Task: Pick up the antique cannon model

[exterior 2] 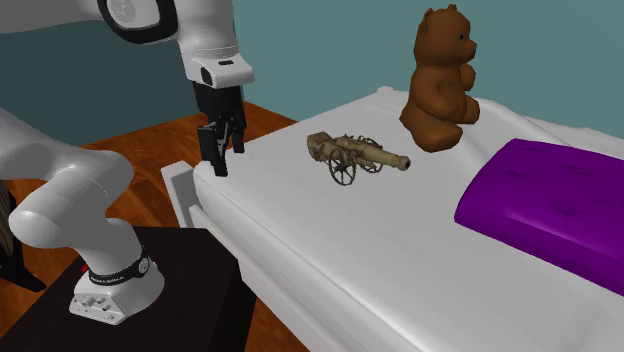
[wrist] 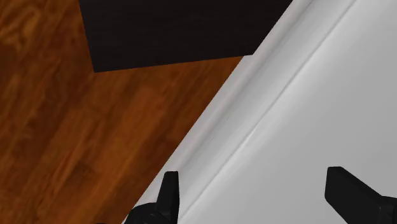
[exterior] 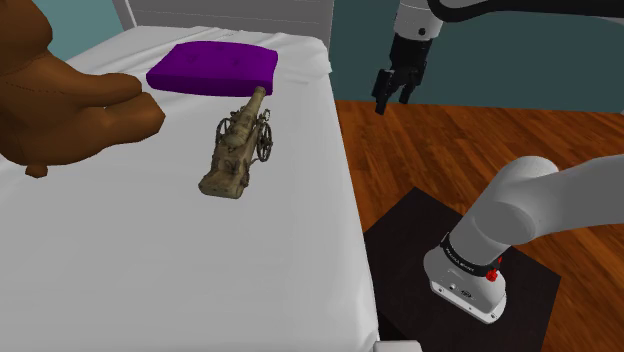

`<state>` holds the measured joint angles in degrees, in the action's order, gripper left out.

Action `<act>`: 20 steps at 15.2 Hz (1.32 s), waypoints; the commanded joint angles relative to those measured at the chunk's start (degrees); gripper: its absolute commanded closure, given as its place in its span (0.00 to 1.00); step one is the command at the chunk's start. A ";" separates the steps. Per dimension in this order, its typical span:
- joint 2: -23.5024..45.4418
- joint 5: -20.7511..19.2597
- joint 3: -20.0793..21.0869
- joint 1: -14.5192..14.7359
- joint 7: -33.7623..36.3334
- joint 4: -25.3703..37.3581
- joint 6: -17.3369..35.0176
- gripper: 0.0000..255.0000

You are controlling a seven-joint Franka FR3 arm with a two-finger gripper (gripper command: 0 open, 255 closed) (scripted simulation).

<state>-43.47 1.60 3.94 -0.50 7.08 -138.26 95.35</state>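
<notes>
In the shoulder view the antique cannon model [exterior: 238, 150] is lying on the white bed [exterior: 200, 270], its barrel pointing up the picture toward a purple cushion [exterior: 212, 68] and its long axis running roughly along the bed's near edge. The hand [exterior: 390, 100] is hanging in the air to the cannon's right, out past that edge and above the wooden floor [exterior: 450, 150], well apart from the cannon. In the second exterior view the arm is reaching out from its stand [exterior 2: 190, 300] with the hand pointing straight down beside the bed's corner; the cannon is lying to the right of it, breech end nearer, muzzle aimed away. In the wrist view the fingers [wrist: 168, 194] are standing spread with nothing between them, straddling the bed's edge — so their closing line is probably crossing the cannon's axis, though that is hard to judge. The coming move is calling for a sideways carry over the bed, then a descent
</notes>
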 commanded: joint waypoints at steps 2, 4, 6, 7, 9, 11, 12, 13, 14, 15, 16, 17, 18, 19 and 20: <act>1.64 0.71 1.22 -0.10 2.25 0.77 1.02 0.00; 5.12 1.88 3.61 -0.43 6.70 2.59 3.00 0.00; 8.83 2.70 5.90 -0.88 11.12 4.79 4.85 0.00; 10.76 2.98 7.01 -1.17 13.33 6.02 5.72 0.00; 14.76 3.22 9.15 -1.78 17.76 8.76 7.32 0.00; 18.93 3.03 11.14 -2.41 22.23 11.84 8.70 0.00; 21.08 2.79 12.10 -2.76 24.48 13.50 9.30 0.00; 23.26 2.43 13.02 -3.09 26.74 15.26 9.83 0.00; 25.48 1.97 13.90 -3.41 29.02 17.10 10.29 0.00; 27.74 1.41 14.73 -3.70 31.31 19.02 10.68 0.00; 30.03 0.73 15.50 -3.94 33.61 21.04 10.99 0.00; 32.37 -0.04 16.21 -4.14 35.92 23.14 11.21 0.00; 34.74 -0.90 16.84 -4.27 38.23 25.33 11.35 0.00; 37.14 -1.84 17.43 -4.36 40.53 27.62 11.39 0.00; 39.58 -2.85 17.93 -4.37 42.82 30.01 11.34 0.00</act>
<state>-6.84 -0.09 21.23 -4.75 47.26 -111.44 107.04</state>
